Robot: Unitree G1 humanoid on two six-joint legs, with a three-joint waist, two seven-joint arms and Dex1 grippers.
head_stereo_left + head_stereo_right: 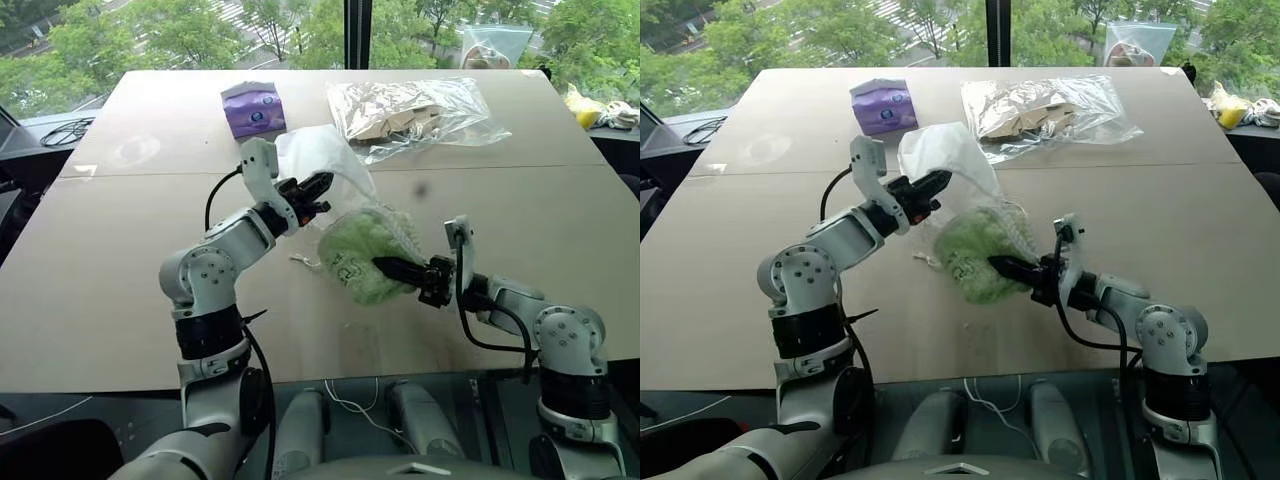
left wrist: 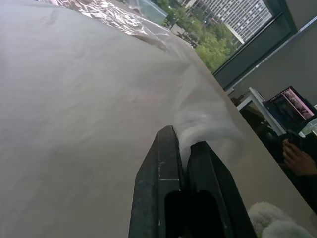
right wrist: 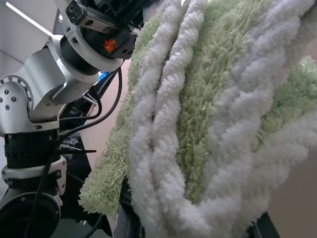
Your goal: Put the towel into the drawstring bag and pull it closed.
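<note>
Beige table (image 1: 120,250) before daylit windows (image 1: 150,35); leafy green trees (image 1: 420,30) outside

Table (image 1: 120,260): plain pale tan, unpatterned. Towel (image 1: 365,255): pale green terry, ridged with whitish bands in the right wrist view. Drawstring bag (image 1: 320,160): white, thin, see-through, draped just above the towel. Beyond the bag, a purple packet (image 1: 253,109) with lighter markings, and a clear plastic bag (image 1: 415,115) of beige contents. Gripper fingers black on both arms; the arm housings silver-grey with black cables. A yellow object (image 1: 585,108) beyond the table's far right corner.
</note>
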